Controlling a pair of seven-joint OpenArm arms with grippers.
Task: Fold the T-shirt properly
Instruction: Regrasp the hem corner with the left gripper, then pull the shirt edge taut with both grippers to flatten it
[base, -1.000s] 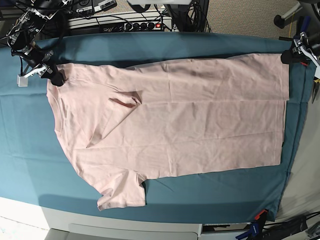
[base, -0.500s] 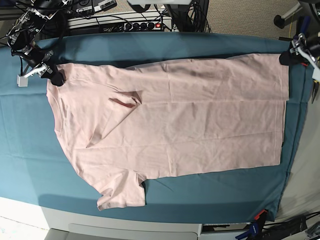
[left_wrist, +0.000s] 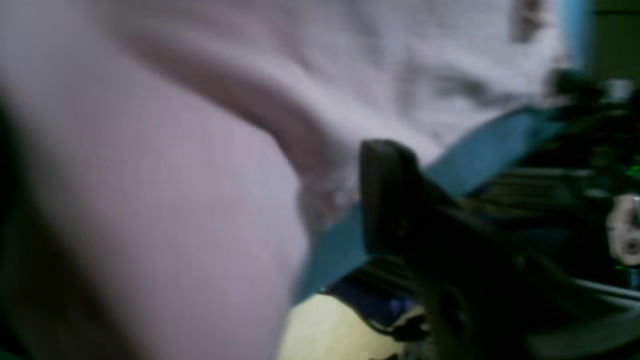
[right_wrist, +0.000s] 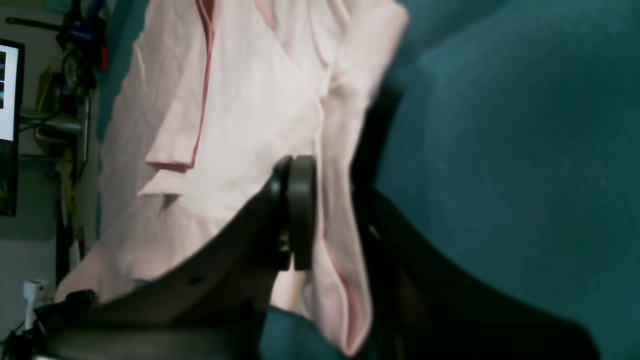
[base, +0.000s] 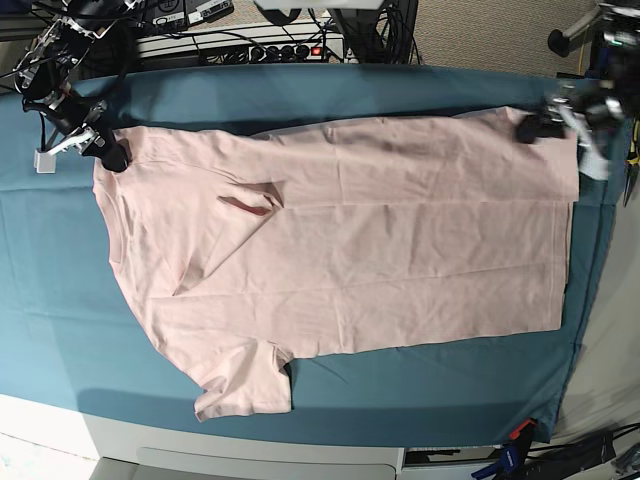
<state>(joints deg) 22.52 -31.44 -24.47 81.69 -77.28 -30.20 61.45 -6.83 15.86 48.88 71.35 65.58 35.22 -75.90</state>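
The pale pink T-shirt (base: 340, 240) lies on the teal tablecloth (base: 60, 300) with its far side folded over toward the front, collar to the left and hem to the right. My right gripper (base: 105, 150) sits at the shirt's far left corner. In the right wrist view this gripper (right_wrist: 335, 210) is shut, with a fold of pink cloth (right_wrist: 345, 150) pinched between its dark fingers (right_wrist: 300, 210). My left gripper (base: 545, 125) hovers, blurred, over the far right hem corner. In the left wrist view one dark finger (left_wrist: 390, 200) stands well apart, and pink cloth (left_wrist: 150, 200) fills the wide gap.
A power strip and cables (base: 240, 45) run behind the table's far edge. Clamps (base: 515, 440) grip the cloth at the front right corner. The pale table edge (base: 100, 440) shows in front. A sleeve (base: 245, 385) reaches toward the front edge.
My left gripper has moved left from the table's right edge onto the shirt's far hem corner, its jaws narrowing a little. The right gripper and the shirt have stayed put.
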